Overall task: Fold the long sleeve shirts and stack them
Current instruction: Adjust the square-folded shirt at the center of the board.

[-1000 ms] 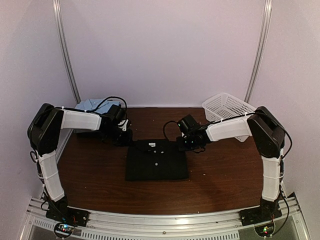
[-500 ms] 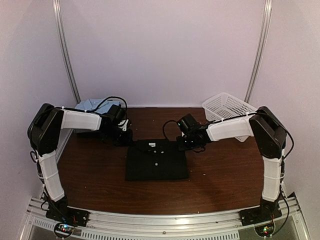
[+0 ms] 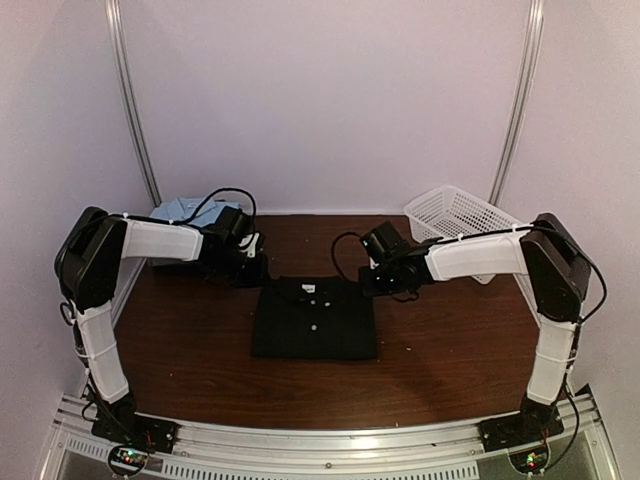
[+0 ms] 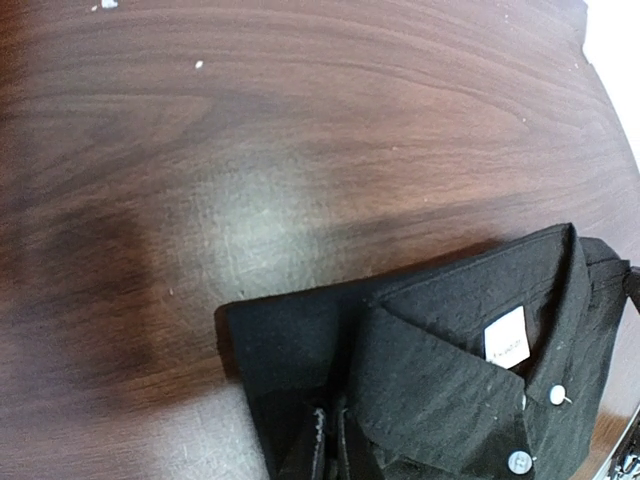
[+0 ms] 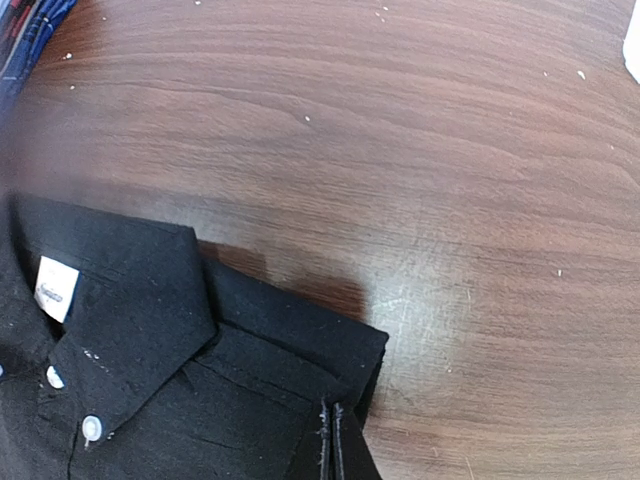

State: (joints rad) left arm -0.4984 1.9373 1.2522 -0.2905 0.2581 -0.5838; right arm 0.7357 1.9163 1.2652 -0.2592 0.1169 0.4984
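A black collared long sleeve shirt point(image 3: 313, 325) lies folded into a rectangle on the middle of the brown table, collar at the far edge. My left gripper point(image 3: 258, 272) is at its far left corner and is shut on the shoulder fabric in the left wrist view point(image 4: 330, 425). My right gripper point(image 3: 375, 283) is at its far right corner and is shut on the folded edge in the right wrist view point(image 5: 331, 420). The shirt's collar, label and buttons show in both wrist views point(image 4: 440, 380) point(image 5: 180, 380). A light blue shirt point(image 3: 185, 210) lies at the back left, behind the left arm.
A white mesh basket point(image 3: 455, 215) stands at the back right; its rim point(image 5: 632, 50) shows in the right wrist view. Blue patterned fabric point(image 5: 25, 30) shows at that view's top left corner. White walls and two metal rails enclose the table point(image 3: 450, 340).
Both grippers have moved slightly toward the back of the table with the shirt's far corners. The right arm's elbow has swung right. The shirt has shifted a little toward the back.
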